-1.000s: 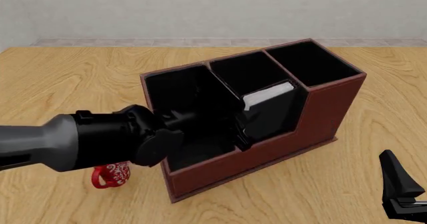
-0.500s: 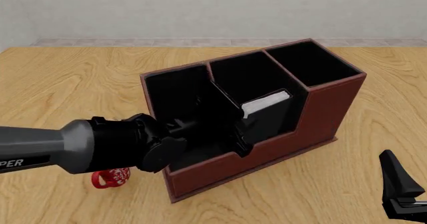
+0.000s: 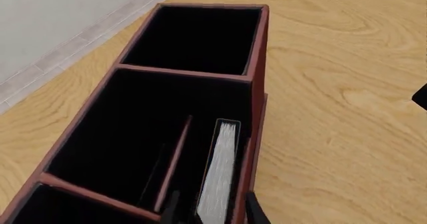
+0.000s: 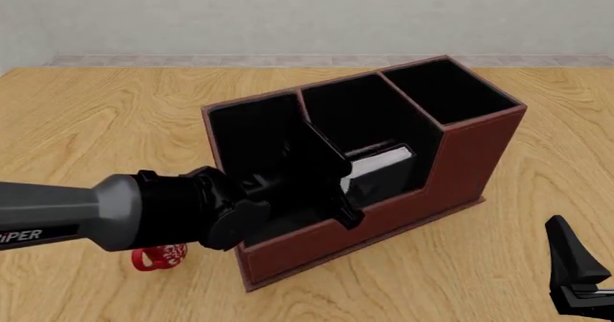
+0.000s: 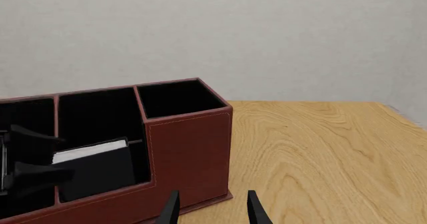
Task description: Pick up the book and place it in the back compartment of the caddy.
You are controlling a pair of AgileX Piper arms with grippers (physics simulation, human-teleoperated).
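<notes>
Caddy: reddish-brown rectangular organiser box (image 3: pixel 257 74) with black lining, standing on the wooden table (image 3: pixel 333 99).
Book: thick black hardcover (image 3: pixel 220 176), white page edges up, upright in the narrow pocket against the caddy's outer wall.
Left gripper (image 3: pixel 212 215): black fingertips flank the book's near end.

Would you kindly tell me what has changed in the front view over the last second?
The left pincer has carried the book lower into the caddy, so its white page edge now sits deeper in the low-walled pocket, and the arm has moved slightly down and to the right. The book remains gripped. The caddy, the mug and the right pincer stayed put.
</notes>
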